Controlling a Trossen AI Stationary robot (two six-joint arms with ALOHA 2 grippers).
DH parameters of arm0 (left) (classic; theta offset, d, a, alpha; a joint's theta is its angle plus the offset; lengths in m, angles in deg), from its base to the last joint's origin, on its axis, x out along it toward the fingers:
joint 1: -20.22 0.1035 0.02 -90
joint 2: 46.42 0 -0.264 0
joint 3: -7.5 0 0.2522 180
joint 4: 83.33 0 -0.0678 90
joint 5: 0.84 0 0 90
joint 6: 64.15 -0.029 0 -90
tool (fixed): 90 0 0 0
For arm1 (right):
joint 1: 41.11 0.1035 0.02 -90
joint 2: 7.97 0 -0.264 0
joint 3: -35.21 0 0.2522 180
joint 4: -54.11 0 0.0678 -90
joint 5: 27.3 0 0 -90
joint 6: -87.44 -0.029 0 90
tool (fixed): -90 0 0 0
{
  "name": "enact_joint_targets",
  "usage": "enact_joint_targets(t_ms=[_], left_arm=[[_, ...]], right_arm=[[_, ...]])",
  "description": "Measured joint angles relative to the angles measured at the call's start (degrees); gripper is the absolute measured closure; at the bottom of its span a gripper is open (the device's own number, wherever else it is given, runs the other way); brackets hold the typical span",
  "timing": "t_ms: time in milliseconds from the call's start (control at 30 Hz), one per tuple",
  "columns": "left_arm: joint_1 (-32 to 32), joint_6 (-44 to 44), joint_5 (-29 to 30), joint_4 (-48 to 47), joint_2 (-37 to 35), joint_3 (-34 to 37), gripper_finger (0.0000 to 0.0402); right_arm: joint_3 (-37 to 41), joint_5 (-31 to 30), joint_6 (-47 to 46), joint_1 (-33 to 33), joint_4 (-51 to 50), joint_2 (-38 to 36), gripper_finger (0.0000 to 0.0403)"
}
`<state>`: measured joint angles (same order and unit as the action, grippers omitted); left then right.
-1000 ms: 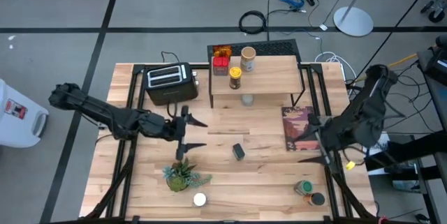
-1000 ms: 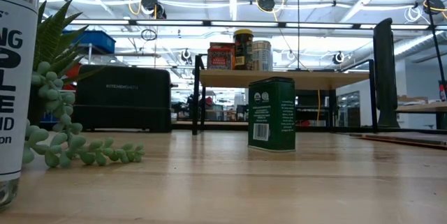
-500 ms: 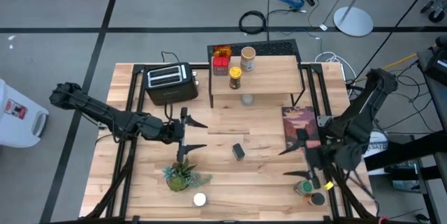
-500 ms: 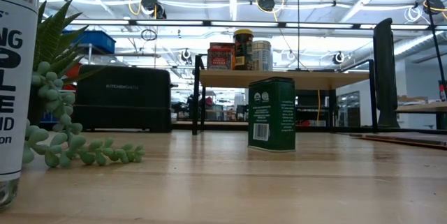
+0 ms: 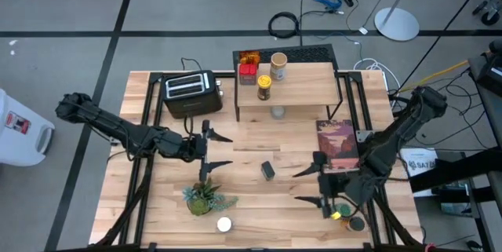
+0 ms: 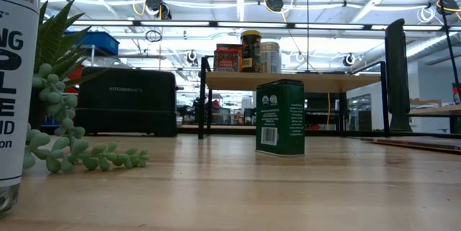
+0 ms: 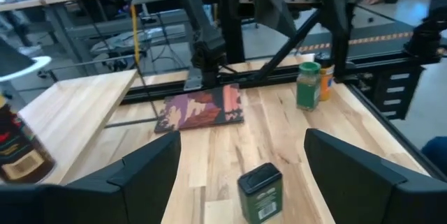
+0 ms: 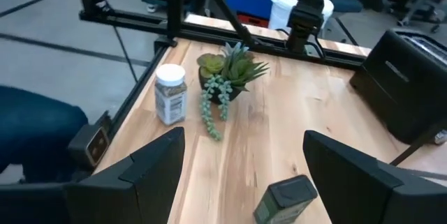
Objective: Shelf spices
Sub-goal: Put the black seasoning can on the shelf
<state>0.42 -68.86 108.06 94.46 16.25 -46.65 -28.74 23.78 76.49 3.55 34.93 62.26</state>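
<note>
Four spices already stand at the shelf's (image 5: 302, 83) 10 o'clock corner, packed tight, likely to leave plank room for the rest. Dark square tin (image 5: 268, 170) sits mid-table, unshelved; white-capped shaker (image 5: 224, 224) at 6 o'clock beside the potted plant (image 5: 205, 196). Left gripper (image 5: 213, 151) hovers at the tin's 9 o'clock, fingers spread wide, empty. Right gripper (image 5: 310, 185) at its 4 o'clock, less wide, holding nothing.
</note>
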Motion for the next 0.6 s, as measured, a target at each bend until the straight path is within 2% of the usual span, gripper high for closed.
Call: enact_joint_targets(t_ms=[333,533,600], left_arm=[[0.01,3.25,0.89,-0.07,0.0,0.01,0.0086],[-0.21,4.37,0.91,-0.08,1.61,0.01,0.0086],[-0.21,4.5,0.91,-0.07,2.75,0.01,0.0086]], right_arm=[[0.0,2.18,-6.42,-4.18,2.03,8.85,0.0124],[-0.07,7.22,3.08,-7.61,1.81,9.91,0.0124],[-0.82,11.08,5.29,-10.68,1.14,9.33,0.0124]])
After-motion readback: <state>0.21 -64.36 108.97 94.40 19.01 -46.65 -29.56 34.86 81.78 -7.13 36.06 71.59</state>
